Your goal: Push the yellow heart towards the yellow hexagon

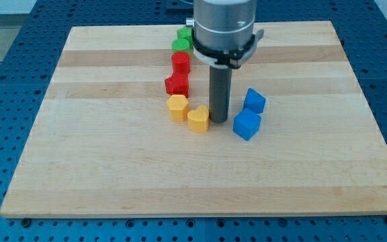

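The yellow heart (pixel 197 119) lies near the middle of the wooden board, just right of and slightly below the yellow hexagon (pixel 177 107); the two are almost touching. My tip (pixel 219 121) is at the heart's right side, touching or nearly touching it. The dark rod rises from there to the grey arm at the view's top.
Two red blocks (pixel 177 85) (pixel 181 62) and two green blocks (pixel 181 46) (pixel 185 33) stand in a line above the hexagon. Two blue blocks (pixel 246 124) (pixel 254 101) sit right of my tip. The board's (pixel 113 168) edges border a blue perforated table.
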Robot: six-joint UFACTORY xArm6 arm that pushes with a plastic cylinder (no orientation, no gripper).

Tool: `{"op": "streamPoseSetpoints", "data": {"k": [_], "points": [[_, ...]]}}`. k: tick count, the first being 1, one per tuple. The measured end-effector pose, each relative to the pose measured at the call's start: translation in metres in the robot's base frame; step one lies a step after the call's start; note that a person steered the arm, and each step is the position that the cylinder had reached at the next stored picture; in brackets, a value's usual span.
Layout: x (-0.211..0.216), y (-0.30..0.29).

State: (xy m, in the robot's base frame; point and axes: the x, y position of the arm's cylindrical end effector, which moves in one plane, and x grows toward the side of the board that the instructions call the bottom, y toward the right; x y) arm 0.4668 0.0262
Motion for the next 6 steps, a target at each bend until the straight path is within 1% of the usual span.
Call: {"op": "streamPoseSetpoints", "data": {"k": [1, 2, 6], "points": [[0.006, 0.001], [-0.003, 0.024], [-0.007, 0.016]]}}
